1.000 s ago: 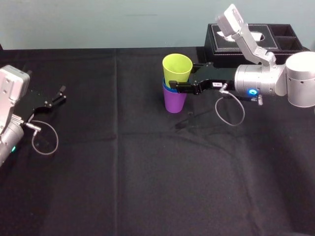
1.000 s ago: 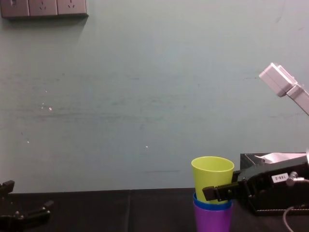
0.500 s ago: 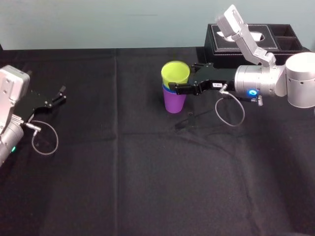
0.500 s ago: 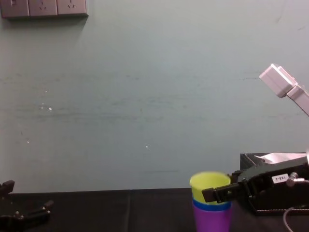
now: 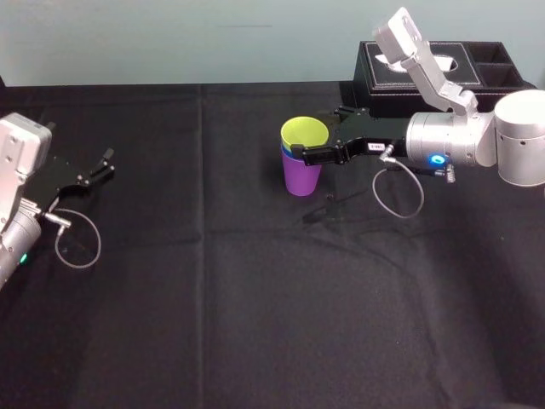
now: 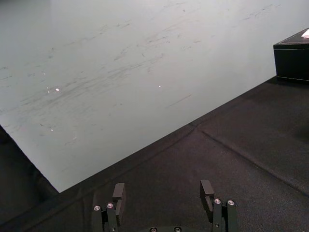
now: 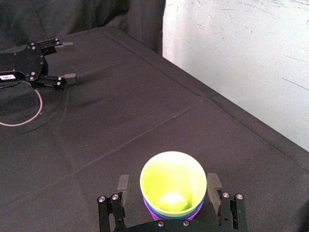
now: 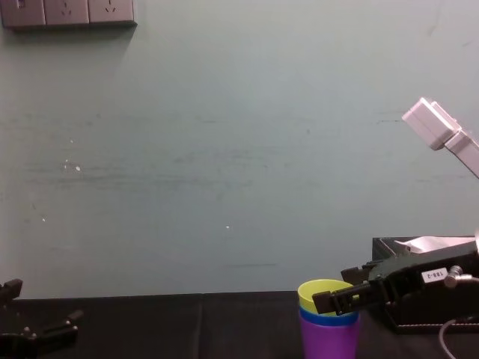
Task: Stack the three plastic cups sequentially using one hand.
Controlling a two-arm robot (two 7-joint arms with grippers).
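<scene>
The three plastic cups stand nested at the table's back centre. The purple cup (image 5: 301, 176) is at the bottom, the blue cup (image 5: 289, 154) shows as a thin rim, and the yellow-green cup (image 5: 304, 132) sits deep inside. From the side, only the yellow-green cup's lip (image 8: 320, 292) rises above the blue band (image 8: 326, 317). My right gripper (image 5: 315, 136), the hand, stands open astride the stack's top. Its fingers (image 7: 123, 186) flank the yellow-green cup (image 7: 173, 186) without gripping it. My left gripper (image 5: 98, 169) rests open and empty at the far left.
A black tissue box (image 5: 426, 68) stands just behind my right arm at the back right. The black cloth (image 5: 255, 298) in front of the stack is bare. Pale wall (image 8: 224, 149) rises behind the table's far edge.
The yellow-green cup has dropped from a raised position down into the blue cup. My right gripper's fingers have spread off it. The left arm has not moved.
</scene>
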